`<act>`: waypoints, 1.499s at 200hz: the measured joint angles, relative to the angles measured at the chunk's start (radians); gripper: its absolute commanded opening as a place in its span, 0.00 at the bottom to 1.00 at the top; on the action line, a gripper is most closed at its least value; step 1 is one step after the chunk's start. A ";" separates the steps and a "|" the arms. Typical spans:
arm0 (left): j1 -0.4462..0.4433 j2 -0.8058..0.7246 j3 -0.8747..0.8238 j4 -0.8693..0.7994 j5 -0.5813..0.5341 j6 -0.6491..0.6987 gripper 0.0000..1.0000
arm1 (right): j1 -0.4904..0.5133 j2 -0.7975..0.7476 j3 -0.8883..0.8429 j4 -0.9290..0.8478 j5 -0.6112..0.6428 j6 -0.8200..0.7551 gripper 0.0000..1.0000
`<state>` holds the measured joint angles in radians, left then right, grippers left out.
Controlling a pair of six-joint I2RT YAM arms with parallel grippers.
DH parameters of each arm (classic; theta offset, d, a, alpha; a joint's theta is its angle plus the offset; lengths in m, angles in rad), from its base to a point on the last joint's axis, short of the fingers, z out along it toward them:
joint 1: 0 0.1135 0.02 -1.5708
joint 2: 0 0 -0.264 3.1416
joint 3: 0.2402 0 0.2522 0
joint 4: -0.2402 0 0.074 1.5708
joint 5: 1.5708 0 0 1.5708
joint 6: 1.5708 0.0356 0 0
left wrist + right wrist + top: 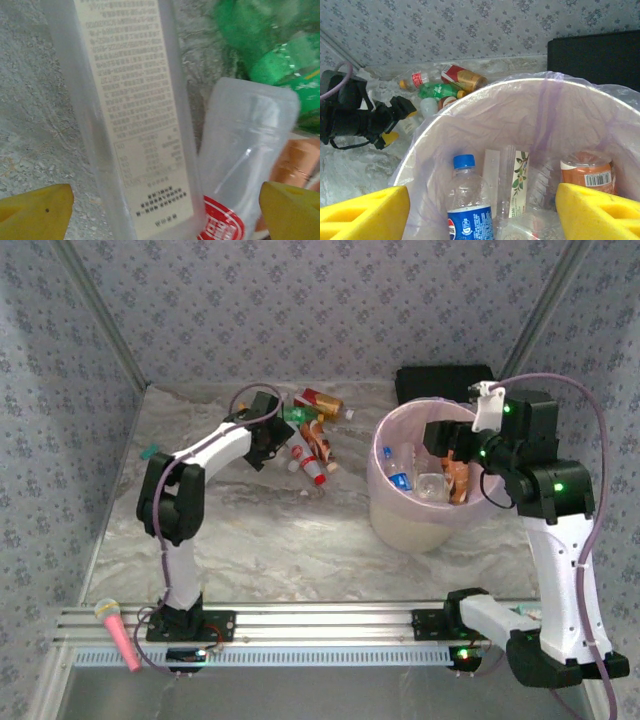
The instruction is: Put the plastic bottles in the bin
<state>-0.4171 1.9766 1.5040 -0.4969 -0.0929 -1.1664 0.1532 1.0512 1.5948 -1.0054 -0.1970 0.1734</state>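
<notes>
Right wrist: bin [520, 120] holds blue-capped bottle [467, 200] and orange-labelled bottle [585, 172], right gripper [481, 212] spread empty above. Left gripper [164, 210] gapes astride a clear bottle [135, 115].

Several plastic bottles [405, 465] are seen lying inside the upright, pink-lined cream bin [400, 525]; loose bottles [312, 440] are heaped to its left.

Pepsi logo on the blue-capped bottle [466, 200] (fine print elsewhere illegible).

The left tool [162, 212] gapes (yellow tips in both lower corners) around a text-labelled clear bottle [132, 115] and a red-labelled bottle [240, 160].
</notes>
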 measured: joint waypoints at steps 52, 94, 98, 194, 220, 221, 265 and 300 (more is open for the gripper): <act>0.000 0.056 0.014 -0.063 -0.002 0.002 0.91 | -0.010 -0.022 -0.014 -0.010 0.018 -0.010 0.78; 0.002 0.062 0.012 -0.074 -0.003 -0.012 0.82 | -0.013 -0.023 -0.024 -0.010 0.018 -0.011 0.78; 0.004 0.062 0.011 -0.074 -0.004 -0.014 0.82 | -0.014 -0.023 -0.024 -0.010 0.018 -0.011 0.78; 0.019 0.062 -0.059 -0.026 0.000 -0.039 0.62 | -0.017 -0.023 -0.026 -0.009 0.018 -0.014 0.78; 0.023 0.044 -0.080 -0.016 -0.005 -0.039 0.60 | -0.017 -0.019 -0.026 -0.009 0.017 -0.014 0.78; 0.023 0.043 -0.082 -0.016 -0.005 -0.039 0.59 | -0.017 -0.019 -0.026 -0.009 0.017 -0.014 0.78; 0.024 -0.080 -0.189 -0.006 -0.035 -0.001 0.45 | -0.017 -0.008 -0.021 -0.004 -0.026 -0.005 0.78; 0.024 -0.319 -0.311 0.063 -0.034 0.127 0.28 | 0.005 0.004 -0.016 0.045 -0.109 0.023 0.77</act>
<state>-0.3927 1.6577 1.1934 -0.4343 -0.1272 -1.0397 0.1577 1.0554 1.5784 -0.9604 -0.3065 0.1963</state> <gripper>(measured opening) 0.593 0.775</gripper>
